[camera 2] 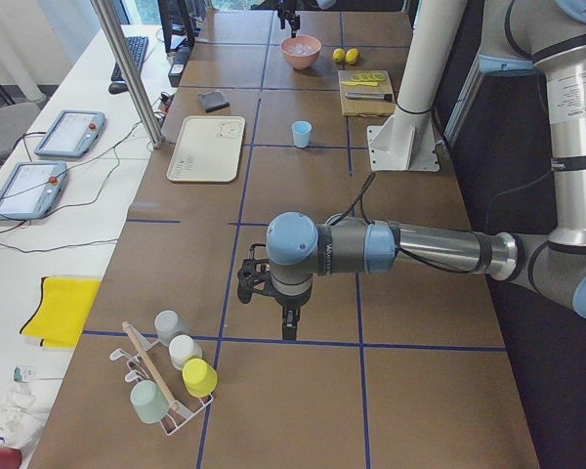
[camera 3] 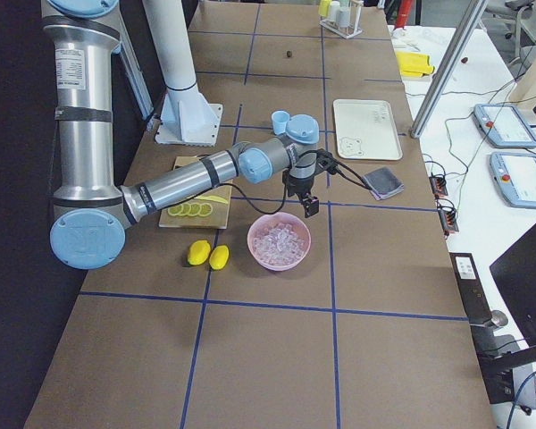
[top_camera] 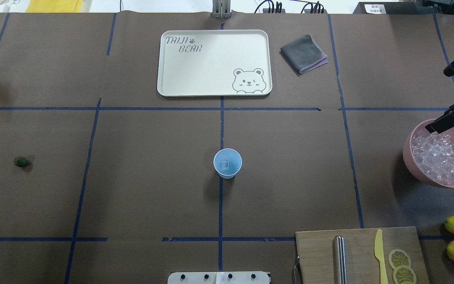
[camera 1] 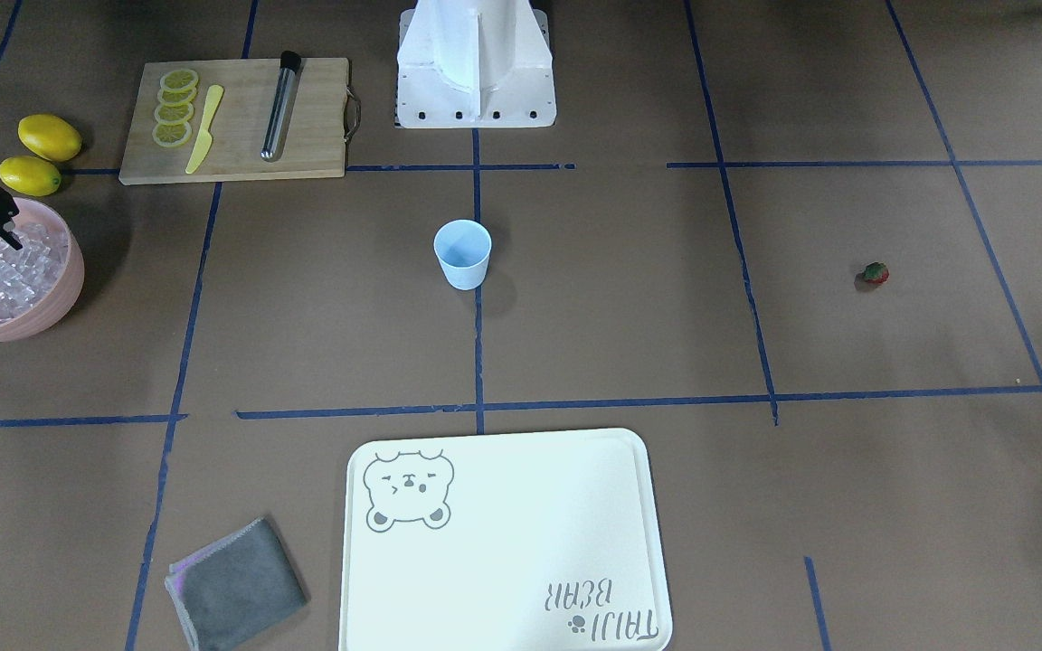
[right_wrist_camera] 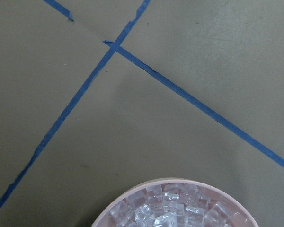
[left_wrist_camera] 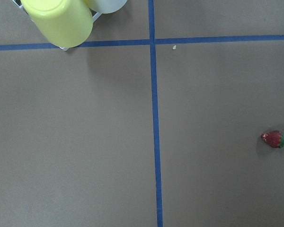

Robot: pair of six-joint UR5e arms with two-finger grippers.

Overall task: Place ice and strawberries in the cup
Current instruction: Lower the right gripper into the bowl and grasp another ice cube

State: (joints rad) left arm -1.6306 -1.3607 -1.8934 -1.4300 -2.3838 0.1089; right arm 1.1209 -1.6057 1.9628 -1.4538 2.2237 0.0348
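Closest to the robot's base, on its right side, a wooden chopping board (top_camera: 315, 256) carries lemon slices (camera 1: 175, 108), a yellow knife (camera 1: 204, 127) and a metal tube (camera 1: 279, 107). Two whole lemons (camera 1: 50, 136) lie just beside the board's outer end. Further out, at the middle of the desk (camera 1: 629, 298), the pale blue cup (camera 1: 464, 262) stands upright on a blue tape line with one ice cube (top_camera: 225, 164) inside. Towards the robot's right edge a pink bowl (camera 1: 55, 303) is heaped with ice (top_camera: 438, 156). The right gripper (camera 3: 304, 202) hangs above the bowl's far side, its two fingers held well apart. Well away on the robot's left, the strawberry (camera 1: 875, 273) lies on bare desk. The left gripper (camera 2: 278, 313) hangs above the desk at that end, near a rack of upturned cups (camera 2: 171, 376). Whether its fingers are spread or together cannot be told. At the far edge sit a cream tray (top_camera: 211, 63) with a bear drawing and, beside it, a folded grey cloth (top_camera: 302, 53).
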